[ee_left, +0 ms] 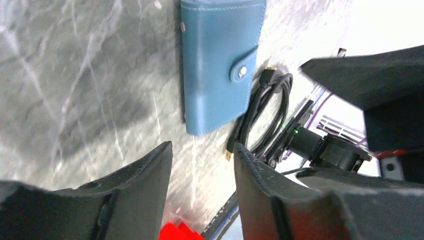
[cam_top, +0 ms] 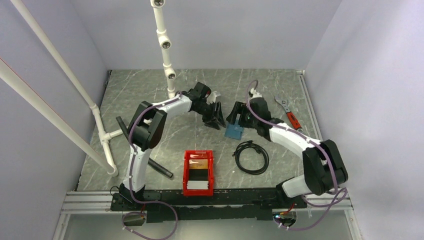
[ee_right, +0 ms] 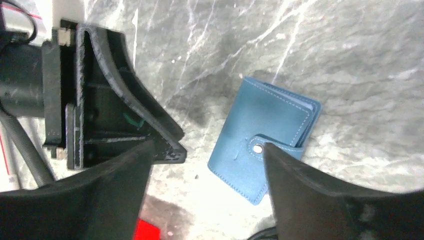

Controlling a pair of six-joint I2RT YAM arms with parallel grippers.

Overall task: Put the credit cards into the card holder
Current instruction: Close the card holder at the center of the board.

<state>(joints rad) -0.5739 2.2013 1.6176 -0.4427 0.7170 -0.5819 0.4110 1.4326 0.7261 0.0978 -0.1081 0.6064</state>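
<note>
The card holder (cam_top: 233, 131) is a blue folding wallet, snapped shut, lying flat on the table between the two grippers. It shows in the left wrist view (ee_left: 217, 65) and the right wrist view (ee_right: 262, 135). The credit cards lie in the red bin: an orange-gold card (cam_top: 200, 163) and a whitish stack (cam_top: 198, 185). My left gripper (cam_top: 215, 120) (ee_left: 202, 150) is open and empty, just left of the holder. My right gripper (cam_top: 238, 120) (ee_right: 209, 147) is open and empty, hovering over the holder's far edge.
The red bin (cam_top: 186, 172) stands near the front edge at centre. A coiled black cable (cam_top: 251, 156) (ee_left: 265, 107) lies right of the holder. A wrench with a red handle (cam_top: 289, 114) lies at the far right. A black rod (cam_top: 160, 168) lies left of the bin.
</note>
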